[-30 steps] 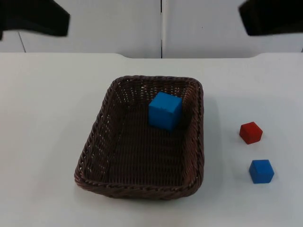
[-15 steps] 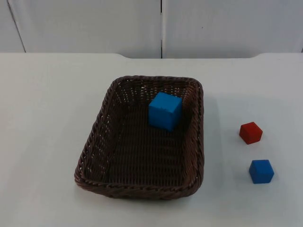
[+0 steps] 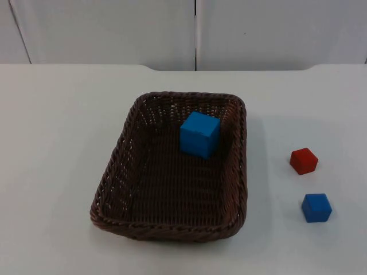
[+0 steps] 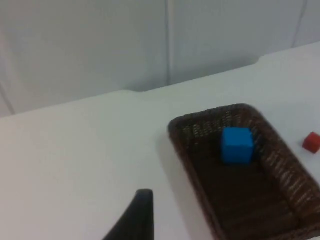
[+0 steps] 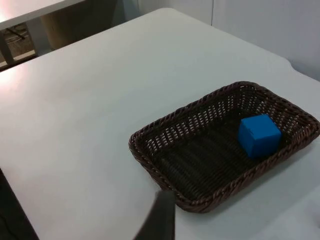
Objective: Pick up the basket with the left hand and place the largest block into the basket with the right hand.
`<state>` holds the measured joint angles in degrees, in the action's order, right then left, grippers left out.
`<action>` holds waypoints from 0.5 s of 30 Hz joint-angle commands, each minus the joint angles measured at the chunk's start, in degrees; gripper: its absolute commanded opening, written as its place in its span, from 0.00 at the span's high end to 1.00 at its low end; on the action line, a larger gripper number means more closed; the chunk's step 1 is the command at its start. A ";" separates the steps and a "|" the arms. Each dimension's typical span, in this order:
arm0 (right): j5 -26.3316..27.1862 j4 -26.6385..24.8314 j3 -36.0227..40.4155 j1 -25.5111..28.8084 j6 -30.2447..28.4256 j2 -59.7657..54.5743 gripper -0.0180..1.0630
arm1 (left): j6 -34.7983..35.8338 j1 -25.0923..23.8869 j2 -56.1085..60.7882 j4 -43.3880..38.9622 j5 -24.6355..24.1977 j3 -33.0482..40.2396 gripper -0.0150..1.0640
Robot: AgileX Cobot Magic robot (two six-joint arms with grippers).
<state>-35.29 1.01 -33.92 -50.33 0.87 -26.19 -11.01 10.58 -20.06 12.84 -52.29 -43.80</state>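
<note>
The top view looks down and forward over the white bench [image 3: 57, 143], fairly near. Both wrist views look obliquely from farther back; all three share the dark brown woven wicker basket [image 3: 114, 189] [image 4: 190, 150] [image 5: 150, 145].

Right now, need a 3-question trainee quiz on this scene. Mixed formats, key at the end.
1. True or false: the large blue block lies inside the basket.
2. Which blocks sit on the table outside the basket?
A. one red, one blue
B. two red
C. one green, one yellow
3. Fill in: of the two outside blocks, the small red block lies nearer the partition wall than the small ____ block.

Key
1. True; it rests against the basket's far right side.
2. A
3. blue
</note>
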 commanded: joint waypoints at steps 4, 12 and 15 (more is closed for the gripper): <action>-2.40 0.34 0.44 -0.20 -0.26 3.76 0.26 | 6.24 0.06 4.10 -6.09 -3.11 0.73 0.01; -8.14 0.60 0.44 -0.20 -0.50 10.99 0.26 | 6.84 0.06 13.98 -7.65 -5.30 9.60 0.01; -9.89 0.60 0.44 -0.20 -0.50 13.21 0.26 | 6.84 0.06 17.03 -8.83 -6.17 9.93 0.01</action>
<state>-44.39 1.24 -33.57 -50.33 0.48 -13.36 -4.51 10.58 -4.58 4.89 -58.35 -34.15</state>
